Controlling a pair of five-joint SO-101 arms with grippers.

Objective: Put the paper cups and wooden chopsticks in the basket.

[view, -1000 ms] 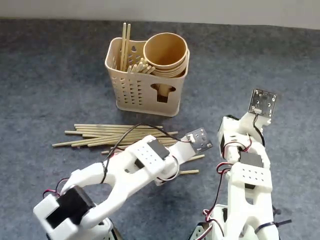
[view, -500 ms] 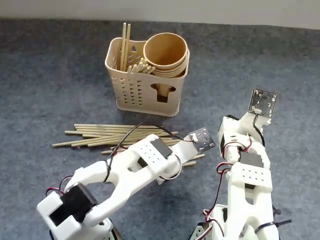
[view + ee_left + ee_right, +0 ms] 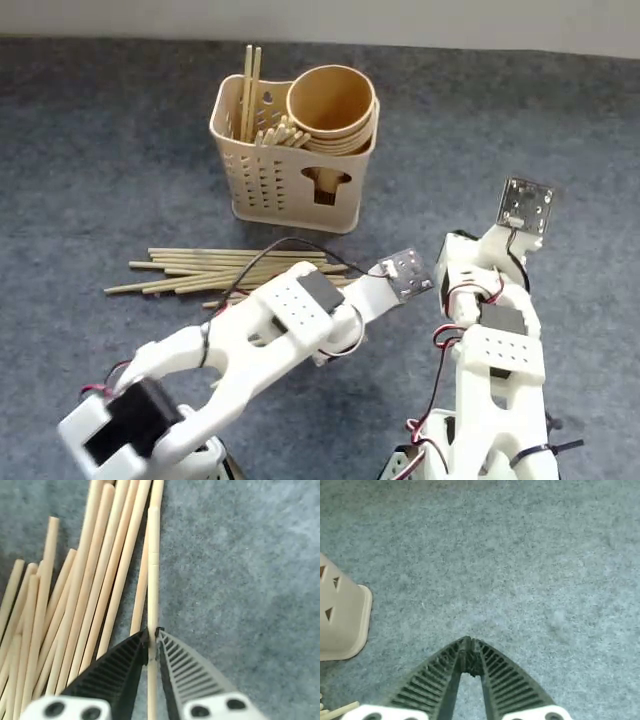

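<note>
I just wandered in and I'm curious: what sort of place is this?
Likely a robotics lab bench rather than a kitchen. A white left arm and right arm sit side by side over a grey mat, with a basket of cups and loose chopsticks laid out like practice props.

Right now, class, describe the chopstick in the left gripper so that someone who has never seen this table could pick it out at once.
Start at the beige basket on the grey carpet; loose chopsticks lie piled in front of it. The wanted chopstick runs along the pile's edge beside bare carpet, and it alone is pinched in the left gripper.
</note>
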